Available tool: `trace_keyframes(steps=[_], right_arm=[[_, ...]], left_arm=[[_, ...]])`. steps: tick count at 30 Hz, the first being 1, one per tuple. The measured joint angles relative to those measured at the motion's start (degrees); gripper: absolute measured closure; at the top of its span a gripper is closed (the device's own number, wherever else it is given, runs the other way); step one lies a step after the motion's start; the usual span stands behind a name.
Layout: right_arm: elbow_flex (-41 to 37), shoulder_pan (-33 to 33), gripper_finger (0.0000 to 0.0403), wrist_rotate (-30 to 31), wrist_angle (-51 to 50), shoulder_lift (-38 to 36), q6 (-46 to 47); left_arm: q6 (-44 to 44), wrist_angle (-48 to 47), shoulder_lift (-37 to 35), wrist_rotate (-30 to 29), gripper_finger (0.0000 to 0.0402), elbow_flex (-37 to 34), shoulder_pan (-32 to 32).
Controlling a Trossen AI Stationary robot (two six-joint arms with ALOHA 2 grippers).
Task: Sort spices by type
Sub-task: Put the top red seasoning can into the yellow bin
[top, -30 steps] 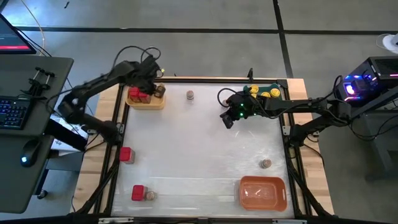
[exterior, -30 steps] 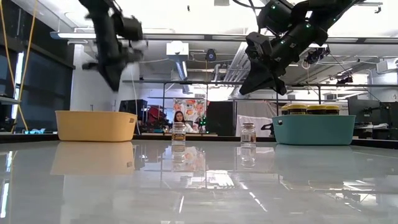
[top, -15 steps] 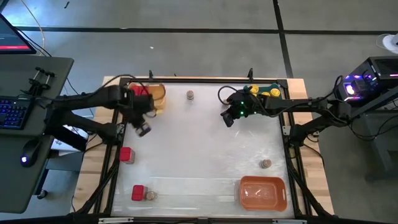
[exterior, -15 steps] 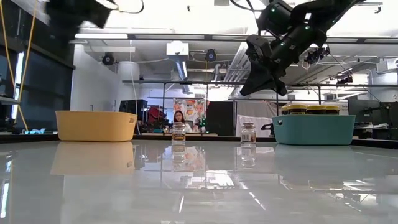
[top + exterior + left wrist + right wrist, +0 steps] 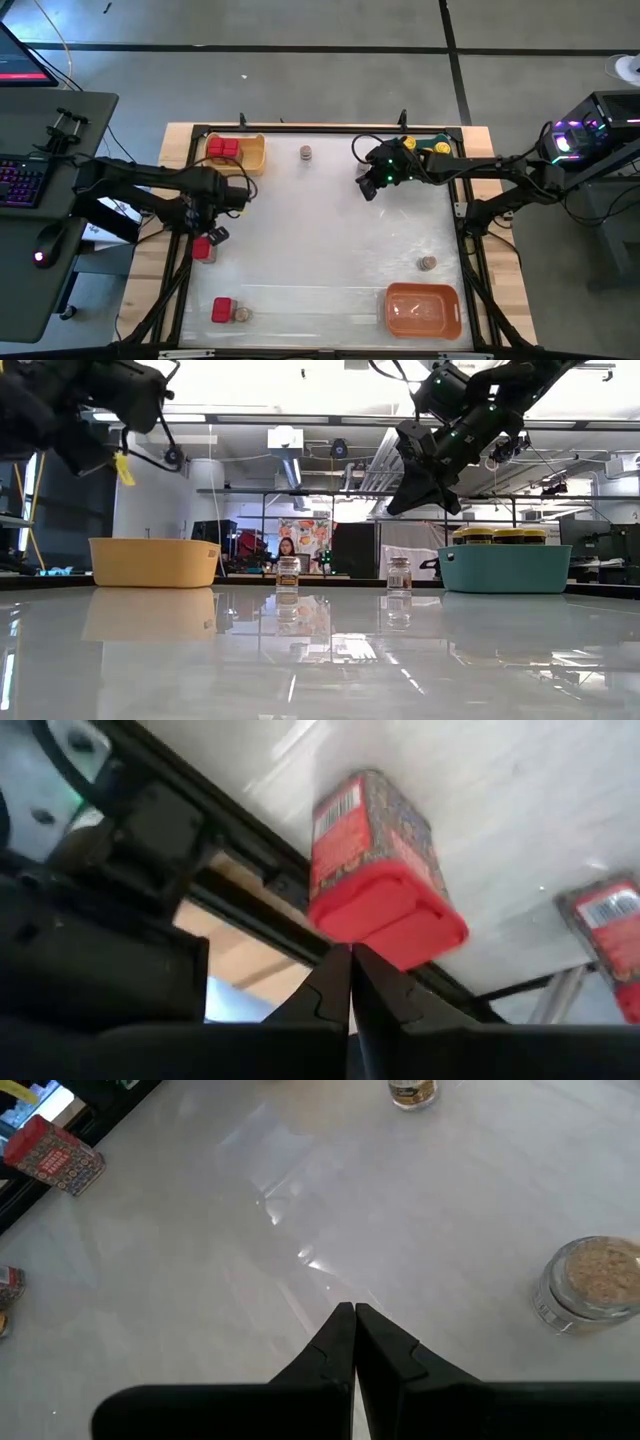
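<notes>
While sorting sits roughly half done, I see red boxes point(image 5: 224, 148) in yellow tray point(image 5: 252, 160) at 11, yellow-lidded jars point(image 5: 434, 150) in teal tray point(image 5: 443, 137) at 1. Orange tray point(image 5: 424, 311) bare. Left tool point(image 5: 214, 238) closed, empty, above loose red box point(image 5: 203, 249) at 9. Right tool point(image 5: 366, 190) closed, empty, near 1. Grey-brown jars point(image 5: 427, 263) scattered.

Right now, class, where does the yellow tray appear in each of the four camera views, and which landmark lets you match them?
High view: the yellow tray sits at the table's far left corner.
Low view: the yellow tray stands at the left, on the far edge.
Left wrist view: not in it.
Right wrist view: not in it.
Shared landmark: the small jar standing alone just right of the tray, also seen in the low view.
</notes>
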Motion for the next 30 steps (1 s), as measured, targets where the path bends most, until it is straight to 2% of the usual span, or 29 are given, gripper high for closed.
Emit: trace_keyframes(steps=[8, 22, 30], right_arm=[[0.0, -0.7, 0.0403, -0.4, -0.4, 0.0, -0.1], [0.0, -0.7, 0.0403, -0.3, -0.5, 0.0, -0.2], [0.0, -0.7, 0.0403, -0.3, -0.5, 0.0, -0.2]], left_arm=[[-0.3, 1.0, 0.5, 6.4, 0.0401, -0.1, -4.6], [0.7, 4.0, 6.6, 7.8, 0.0401, -0.1, -12.7], [0.7, 8.7, 8.9, 6.2, 0.0401, -0.1, -13.6]])
